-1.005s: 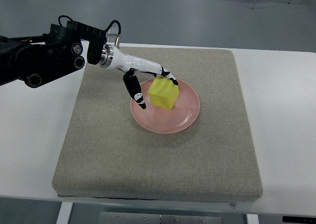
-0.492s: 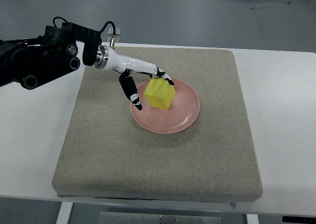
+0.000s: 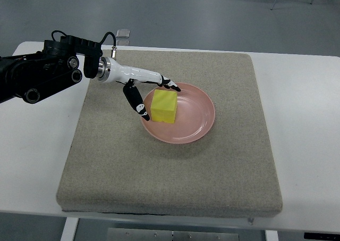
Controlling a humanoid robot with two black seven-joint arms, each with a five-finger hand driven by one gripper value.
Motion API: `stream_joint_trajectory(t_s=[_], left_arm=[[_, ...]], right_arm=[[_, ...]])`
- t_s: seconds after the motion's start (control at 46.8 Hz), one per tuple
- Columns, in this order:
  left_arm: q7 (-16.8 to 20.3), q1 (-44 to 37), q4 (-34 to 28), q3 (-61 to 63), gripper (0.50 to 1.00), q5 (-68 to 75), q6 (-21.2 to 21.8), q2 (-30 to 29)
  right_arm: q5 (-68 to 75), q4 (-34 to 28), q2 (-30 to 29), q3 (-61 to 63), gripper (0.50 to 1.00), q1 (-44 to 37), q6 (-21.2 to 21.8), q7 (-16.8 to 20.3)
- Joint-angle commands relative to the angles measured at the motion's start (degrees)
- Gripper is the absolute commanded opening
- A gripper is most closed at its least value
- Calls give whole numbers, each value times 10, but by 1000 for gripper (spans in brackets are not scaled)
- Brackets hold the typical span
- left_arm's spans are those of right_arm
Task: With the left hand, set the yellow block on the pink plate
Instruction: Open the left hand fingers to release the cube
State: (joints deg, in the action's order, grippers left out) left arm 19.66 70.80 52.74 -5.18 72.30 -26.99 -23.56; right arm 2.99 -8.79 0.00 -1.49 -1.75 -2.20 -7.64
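The yellow block (image 3: 164, 106) rests on the left part of the pink plate (image 3: 197, 118), which lies on a grey mat. My left hand (image 3: 160, 102) reaches in from the left and straddles the block. Its thumb (image 3: 137, 104) hangs just off the block's left side, and its long fingers (image 3: 169, 84) stretch past the block's far edge. The fingers are spread and look slightly apart from the block, so the hand is open. No right arm shows in the picture.
The grey mat (image 3: 175, 172) covers most of the white table (image 3: 303, 118). My left arm's black forearm (image 3: 37, 76) lies over the table's far left corner. A small clear object (image 3: 123, 33) sits at the table's far edge.
The left hand has drawn back to the left. The block went from the plate's middle to resting on its left part, and the fingers have stayed open.
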Motion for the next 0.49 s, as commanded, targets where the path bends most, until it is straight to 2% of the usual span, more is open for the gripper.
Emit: stream_joint_trajectory(t_s=[0.0,0.278,0.47], left_arm=[[-1,0,0,0,1000,1,0,1],[-1,7,-4,-2,1000,-1,55,-1],[-1,7,-60,-4,1000,-3,98,0]], right_arm=[[0,0,0,0,924,0,0,0],[0,0,0,0,924,0,0,0],[0,0,0,0,924,-1,0,0]])
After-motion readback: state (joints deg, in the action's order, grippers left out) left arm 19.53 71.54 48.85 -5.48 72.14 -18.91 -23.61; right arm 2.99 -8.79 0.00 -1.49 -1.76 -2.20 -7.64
